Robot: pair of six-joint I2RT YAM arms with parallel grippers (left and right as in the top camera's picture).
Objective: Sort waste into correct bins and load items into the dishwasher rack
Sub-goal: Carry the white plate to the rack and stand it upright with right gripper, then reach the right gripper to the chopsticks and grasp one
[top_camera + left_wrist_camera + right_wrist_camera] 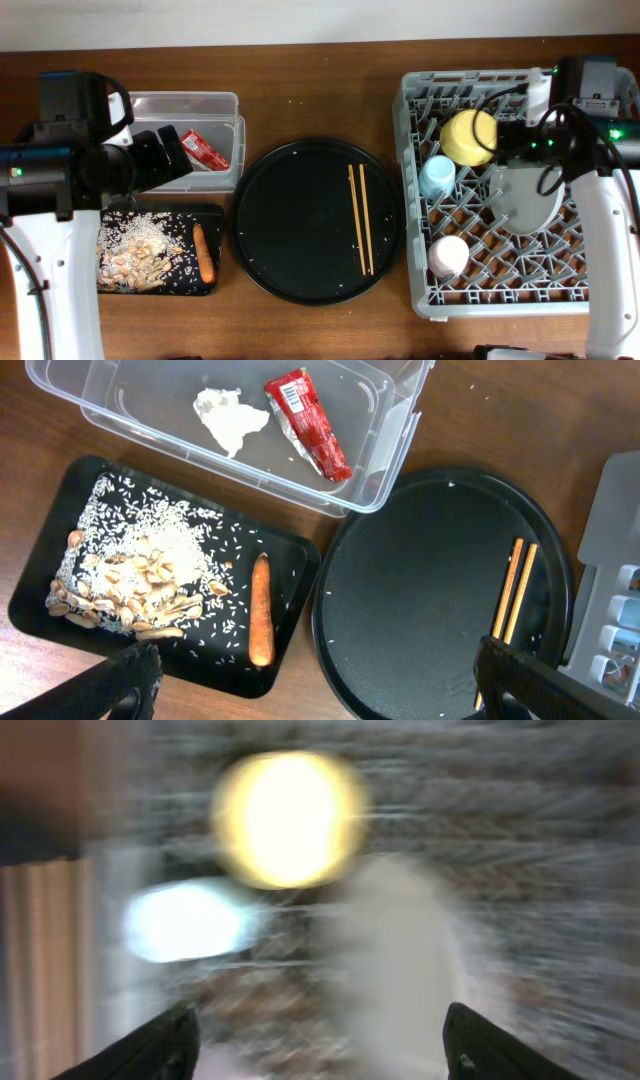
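Note:
The clear tub (385,455) holds the crumpled white tissue (230,417) and the red wrapper (308,425). The shallow black tray (295,555) holds pale food scraps (140,580) and the orange carrot stick (261,610). My left gripper (320,695) is open and empty, high above both trays; it shows by the tub in the overhead view (172,152). The chopsticks (360,220) lie on the round black tray (290,220). The grey rack (490,300) holds the yellow bowl (468,137), blue cup (437,177), pink cup (448,255) and plate (525,205). My right gripper (320,1040) is open over the rack; its view is blurred.
The tub and shallow tray sit at the left, the round tray in the middle, and the rack at the right on the wooden table (320,90). The rack's corner (615,530) shows at the right edge of the left wrist view.

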